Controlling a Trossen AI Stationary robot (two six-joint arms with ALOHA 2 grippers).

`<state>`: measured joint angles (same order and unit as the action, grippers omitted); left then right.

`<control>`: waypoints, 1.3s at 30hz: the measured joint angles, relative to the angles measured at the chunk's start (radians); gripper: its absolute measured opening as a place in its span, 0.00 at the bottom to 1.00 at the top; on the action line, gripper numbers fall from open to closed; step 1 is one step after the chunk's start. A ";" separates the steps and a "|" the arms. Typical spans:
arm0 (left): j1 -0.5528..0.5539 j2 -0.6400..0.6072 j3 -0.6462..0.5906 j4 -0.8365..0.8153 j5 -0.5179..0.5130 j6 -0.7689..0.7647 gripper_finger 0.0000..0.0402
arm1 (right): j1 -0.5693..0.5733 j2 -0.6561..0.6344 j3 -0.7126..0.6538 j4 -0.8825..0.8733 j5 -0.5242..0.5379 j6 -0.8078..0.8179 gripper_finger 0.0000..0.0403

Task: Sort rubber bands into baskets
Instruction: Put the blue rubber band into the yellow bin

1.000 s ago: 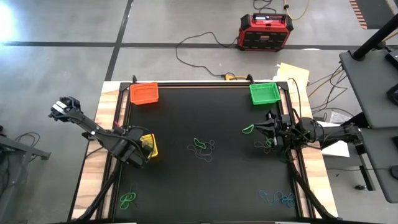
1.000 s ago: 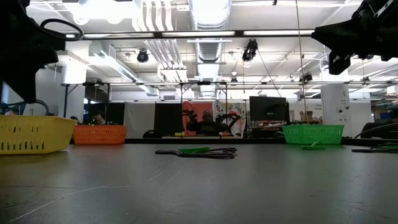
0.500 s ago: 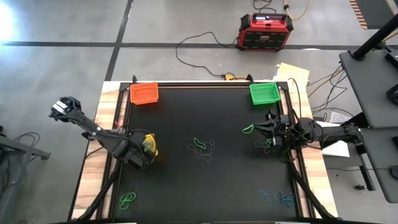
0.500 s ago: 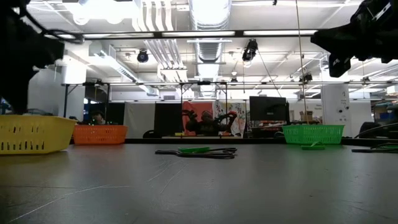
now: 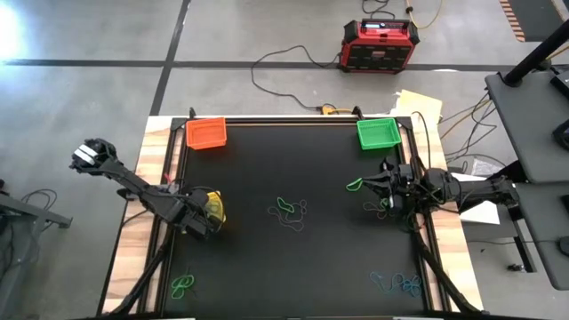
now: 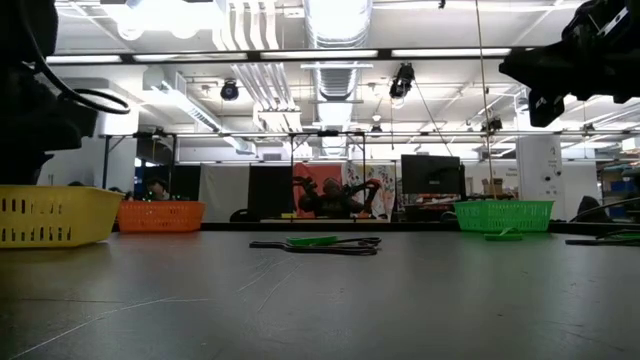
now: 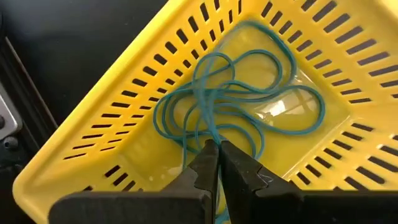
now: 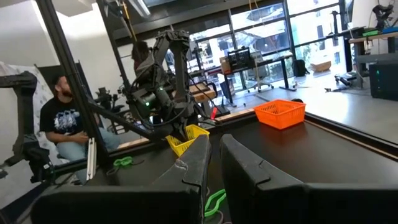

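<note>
a: where is the left gripper (image 7: 214,149) seen?

b: it is held over the yellow basket (image 5: 213,206) at the left side of the desk (image 5: 267,258). its jaws are pressed together, and a tangle of blue rubber bands (image 7: 239,106) is pinched at their tips. the rest of that tangle is spread across the floor of the basket.

a: and the right gripper (image 5: 366,185)?

b: it is raised above the right side of the desk, a little in front of the green basket (image 5: 377,133). its jaws are nearly together, and a green rubber band (image 5: 355,185) lies on the desk just beyond the tips.

a: how are the other things laid out?

b: the orange basket (image 5: 205,132) is placed at the far left corner and the green one at the far right corner. a cluster of green and dark bands (image 5: 289,213) is left at the middle of the desk. a green knot (image 5: 182,285) is found near the front left, and a blue heap (image 5: 397,284) near the front right. a few more bands (image 5: 377,206) are seen under the right arm.
</note>
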<state>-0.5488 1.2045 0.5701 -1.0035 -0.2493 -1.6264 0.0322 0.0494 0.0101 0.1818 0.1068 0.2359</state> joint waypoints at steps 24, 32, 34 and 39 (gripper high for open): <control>0.006 -0.016 0.329 -0.210 -0.037 0.169 0.64 | 0.053 0.278 0.075 0.083 -0.088 -0.021 0.37; 0.006 -0.016 0.401 -0.337 -0.220 0.154 0.71 | 0.213 0.547 0.254 0.088 -0.010 -0.080 0.30; 0.006 -0.016 0.399 -0.331 -0.271 0.136 0.71 | 0.267 0.607 0.288 0.086 0.025 -0.091 0.28; 0.005 0.001 0.394 -0.294 -0.343 0.141 0.71 | 0.420 0.755 0.368 0.083 0.125 -0.089 0.24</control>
<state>-0.5442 1.2057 0.9645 -1.2974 -0.5926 -1.4853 0.4520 0.8043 0.3783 0.2647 0.2317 0.1466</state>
